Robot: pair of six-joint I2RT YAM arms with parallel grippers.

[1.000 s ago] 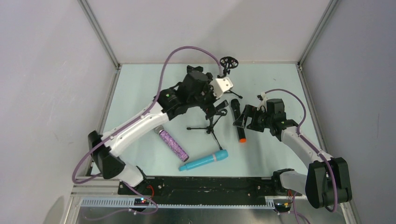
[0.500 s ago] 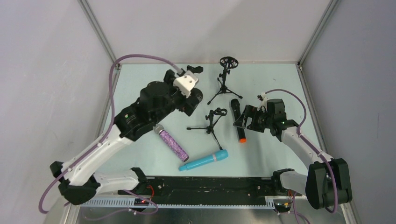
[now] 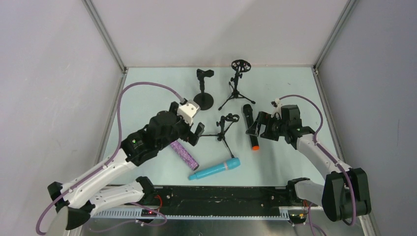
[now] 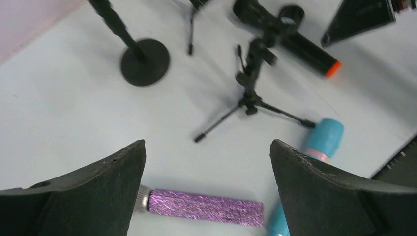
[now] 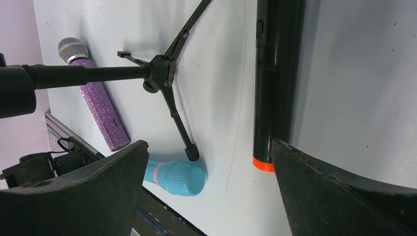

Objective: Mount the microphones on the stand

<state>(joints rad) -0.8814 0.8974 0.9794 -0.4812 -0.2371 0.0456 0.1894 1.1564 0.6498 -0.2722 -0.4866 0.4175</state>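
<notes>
The purple glitter microphone [image 3: 187, 157] lies on the table; in the left wrist view [image 4: 204, 206] it lies below and between my fingers. My left gripper [image 3: 186, 133] [image 4: 207, 143] hovers over its head end, open and empty. The turquoise microphone [image 3: 215, 169] [image 4: 324, 140] lies near the front. The black microphone with the orange end [image 3: 251, 127] [image 5: 275, 83] lies right of centre. My right gripper [image 3: 255, 124] [image 5: 209, 143] is open and empty just beside it. A round-base stand [image 3: 203, 96] and a tripod stand [image 3: 239, 83] stand upright at the back.
A second small tripod stand [image 3: 222, 130] [image 4: 251, 93] [image 5: 162, 73] stands upright between the two grippers, its legs near the turquoise microphone's head [image 5: 174, 177]. The black rail [image 3: 211, 194] runs along the table's near edge. Walls enclose the left, back and right.
My left arm has drawn back from the round-base stand at the far side to above the purple microphone; the stand now stands free. The right arm has not moved.
</notes>
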